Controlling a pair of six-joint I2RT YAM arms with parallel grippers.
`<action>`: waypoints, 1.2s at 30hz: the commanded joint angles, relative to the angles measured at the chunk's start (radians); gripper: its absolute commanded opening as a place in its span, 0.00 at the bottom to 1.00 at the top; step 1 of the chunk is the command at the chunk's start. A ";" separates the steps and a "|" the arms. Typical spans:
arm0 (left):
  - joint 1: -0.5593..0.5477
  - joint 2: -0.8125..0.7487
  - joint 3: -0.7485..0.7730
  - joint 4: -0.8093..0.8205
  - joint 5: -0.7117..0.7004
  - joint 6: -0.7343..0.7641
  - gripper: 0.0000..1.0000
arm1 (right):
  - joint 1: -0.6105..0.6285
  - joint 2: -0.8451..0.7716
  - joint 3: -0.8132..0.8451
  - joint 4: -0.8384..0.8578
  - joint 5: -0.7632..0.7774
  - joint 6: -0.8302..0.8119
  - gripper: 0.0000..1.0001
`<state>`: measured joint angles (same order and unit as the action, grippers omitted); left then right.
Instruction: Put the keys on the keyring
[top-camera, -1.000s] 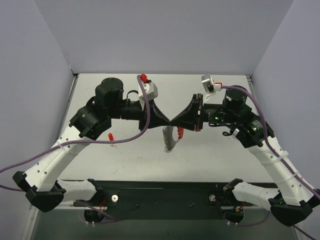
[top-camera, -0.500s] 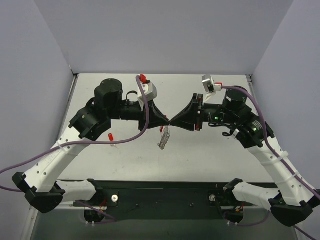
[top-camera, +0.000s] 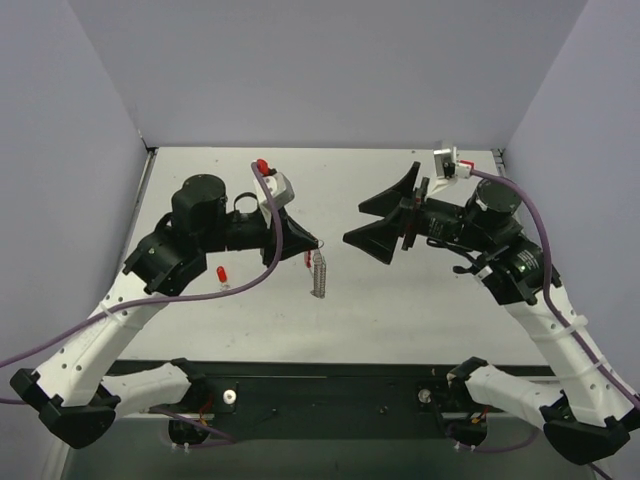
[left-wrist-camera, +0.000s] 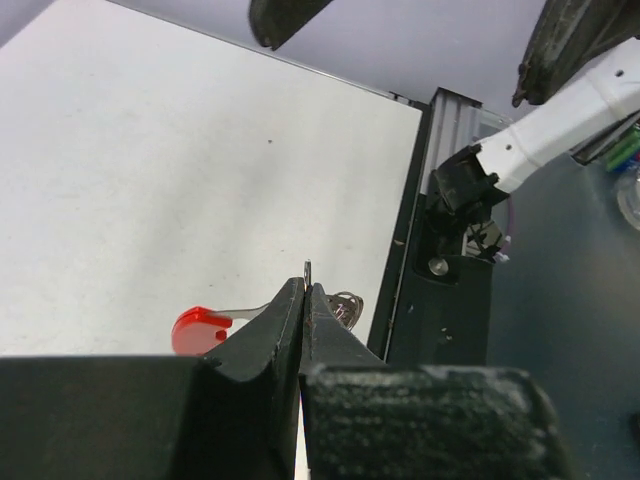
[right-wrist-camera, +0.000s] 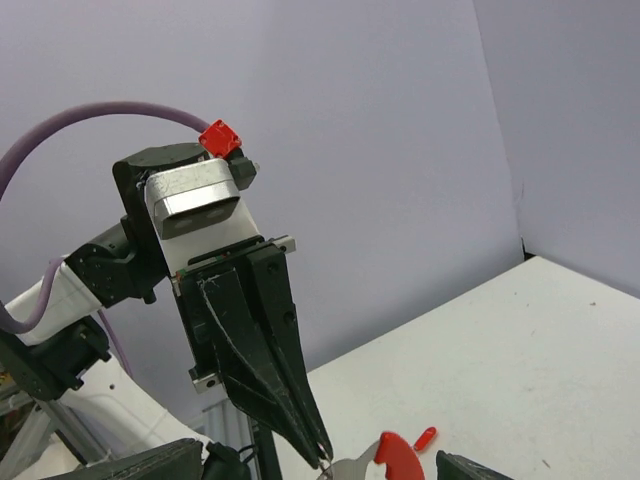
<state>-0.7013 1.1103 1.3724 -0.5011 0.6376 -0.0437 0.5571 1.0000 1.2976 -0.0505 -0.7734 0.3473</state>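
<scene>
Since I backed off: arms now apart.
Right gripper (top-camera: 353, 223): jaws sprung wide.
Left gripper (top-camera: 316, 245): jaws still pinching keyring (top-camera: 318, 275), dangling free.

No legible lettering, labels, brand marks, numbers or signs anywhere in any of the views.

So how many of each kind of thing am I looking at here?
White-and-black robot arms: 2
Purple cables: 2
Silver link chain with red-headed key: 1
Small red piece on table: 1
Total: 6
</scene>
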 joint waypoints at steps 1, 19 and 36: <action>0.063 -0.033 -0.021 0.090 -0.032 -0.036 0.00 | -0.005 0.040 -0.009 0.090 -0.036 0.032 1.00; 0.569 -0.043 -0.090 0.044 -0.268 -0.196 0.00 | 0.199 0.415 -0.038 0.023 0.114 -0.019 1.00; 0.876 -0.026 -0.063 0.022 -0.546 -0.406 0.00 | 0.471 1.103 0.342 -0.041 0.499 -0.110 0.93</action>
<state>0.1322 1.0859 1.2114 -0.4946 0.1829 -0.4049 0.9707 2.0346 1.5150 -0.0708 -0.4534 0.2787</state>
